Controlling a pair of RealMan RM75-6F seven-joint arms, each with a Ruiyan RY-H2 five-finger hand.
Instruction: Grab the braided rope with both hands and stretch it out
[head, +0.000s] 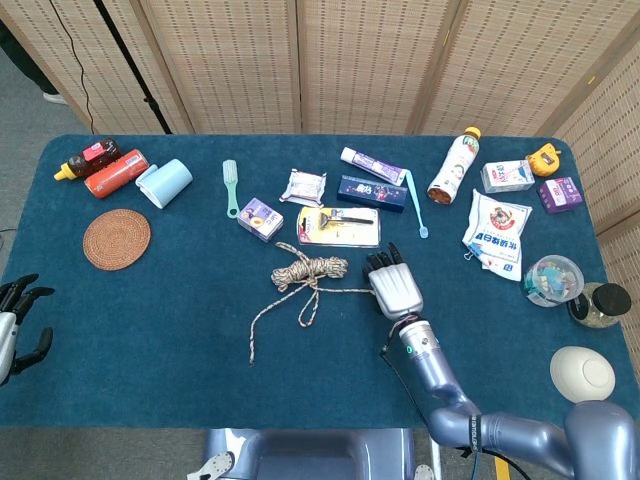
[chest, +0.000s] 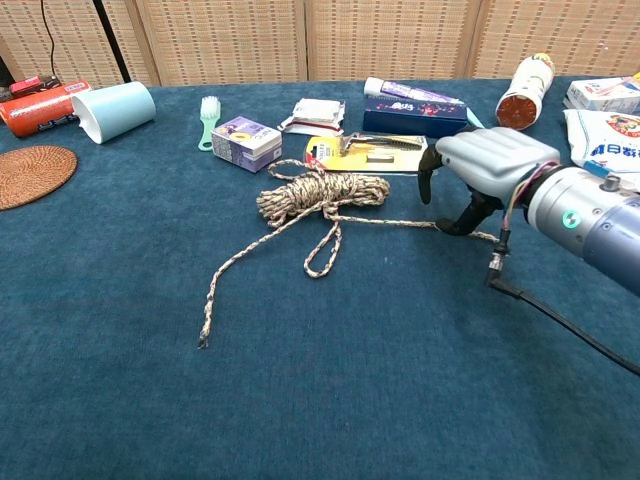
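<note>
A blue cup (head: 164, 183) lies beside perhaps a woven coaster (head: 116, 239).

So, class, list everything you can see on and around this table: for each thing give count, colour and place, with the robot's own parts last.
braided rope: 1, beige-brown, table centre, one strand leading to the right hand
table: 1, dark blue cloth
razor pack: 1, yellow, behind rope
small box: 1, purple, left of pack
brush: 1, green, rear left
cup: 1, light blue, on its side
coaster: 1, brown woven, left
toothpaste box: 1, dark blue, rear centre
bottle: 1, white-red, rear right
left hand: 1, black, left edge, holding nothing
right hand: 1, grey, pinching rope strand
</note>
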